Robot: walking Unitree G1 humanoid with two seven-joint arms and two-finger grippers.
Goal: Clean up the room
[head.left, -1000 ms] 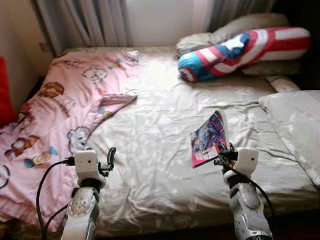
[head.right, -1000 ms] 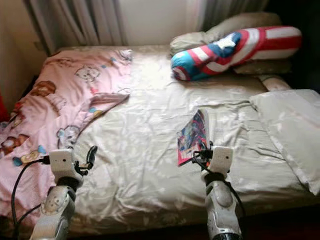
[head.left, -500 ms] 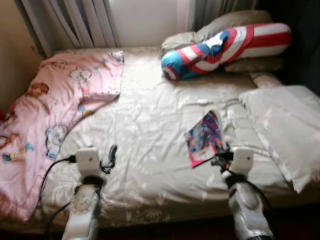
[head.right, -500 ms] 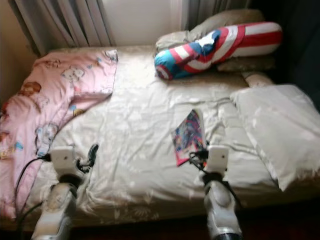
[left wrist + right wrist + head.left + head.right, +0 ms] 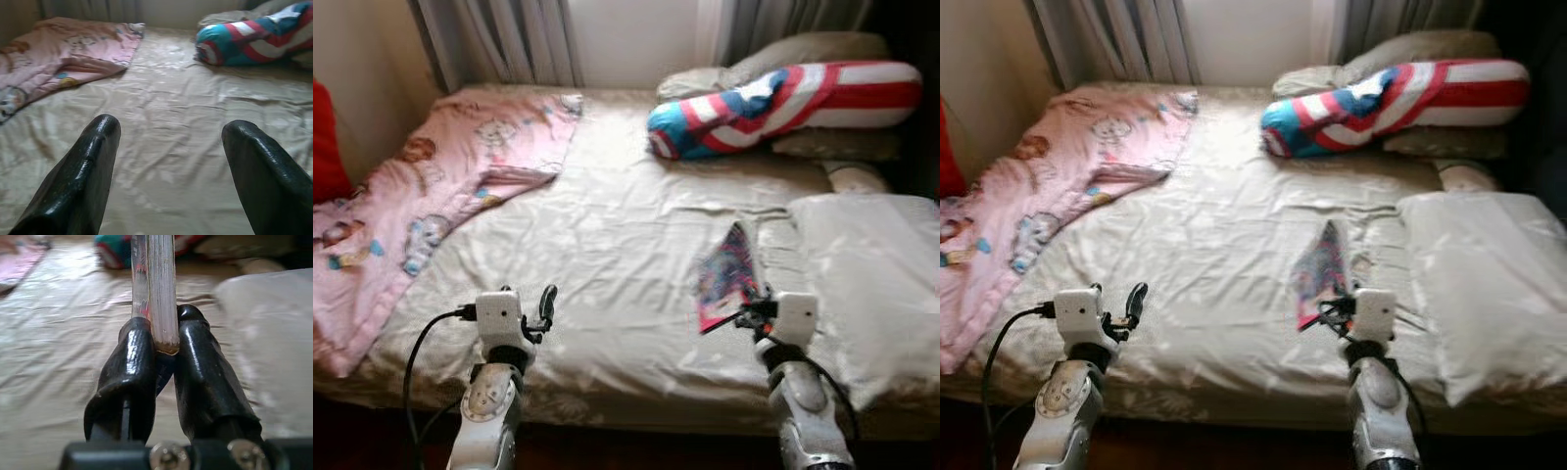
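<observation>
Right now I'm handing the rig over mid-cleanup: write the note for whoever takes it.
Right gripper: shut on a colourful book, held on edge above the bed sheet, just left of the white pillow.
Left gripper: open, holding nothing, over the front of the bed.
On the bed: pink cartoon blanket crumpled on the left side, striped star bolster at the head on grey pillows.
Done: book picked up.
Left: put the book away somewhere off the bed (no shelf in view), then probably straighten the blanket and pillows.
</observation>
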